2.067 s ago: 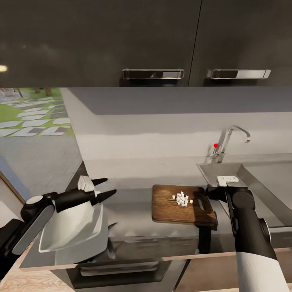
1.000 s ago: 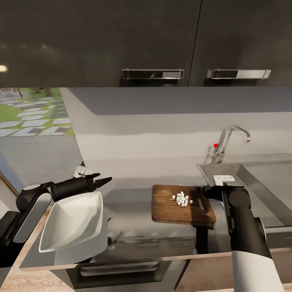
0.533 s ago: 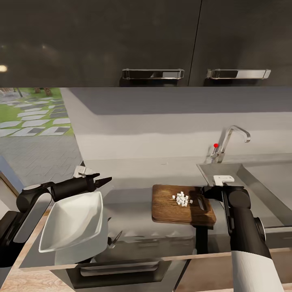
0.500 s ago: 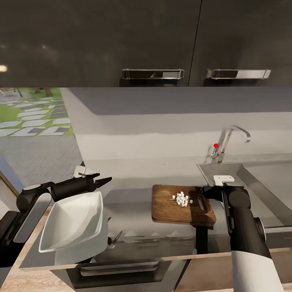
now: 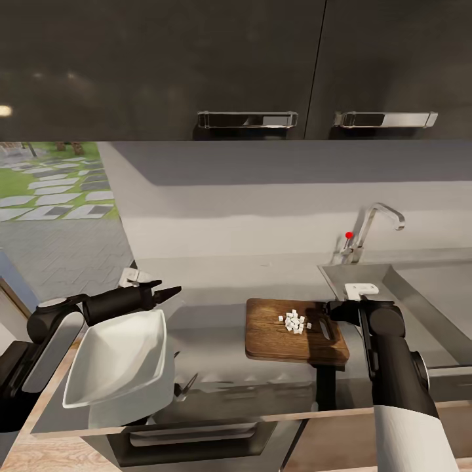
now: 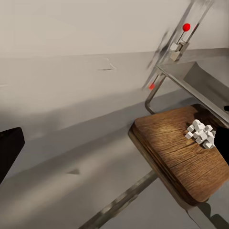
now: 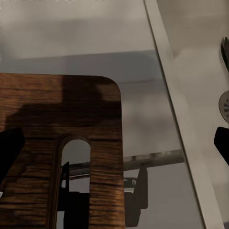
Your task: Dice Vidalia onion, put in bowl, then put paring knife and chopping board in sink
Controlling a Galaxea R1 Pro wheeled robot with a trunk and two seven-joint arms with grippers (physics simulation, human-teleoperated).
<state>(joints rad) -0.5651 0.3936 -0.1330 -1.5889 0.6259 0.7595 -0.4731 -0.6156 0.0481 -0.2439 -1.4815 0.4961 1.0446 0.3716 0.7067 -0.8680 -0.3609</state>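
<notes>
Since 2.1 s ago our left arm has lifted off the bowl (image 5: pixel 118 360); over the last half second nothing moved. Left fingers (image 5: pixel 165 290) hover just above the bowl's far rim, tips spread wide apart, gripping nothing. Bowl sits tilted at the table's (image 5: pixel 216 314) left near edge. Diced onion (image 5: pixel 294 322) lies on the chopping board (image 5: pixel 275 341), just left of the sink (image 5: pixel 393 288). Right fingers (image 5: pixel 333 313) rest at the board's slot end; we cannot tell their spread.

Head camera looks down over the countertop (image 5: pixel 216 282); both wrist cameras sit close, sharing the chopping board (image 5: pixel 295 331) (image 6: pixel 183 152) (image 7: pixel 57 124).
</notes>
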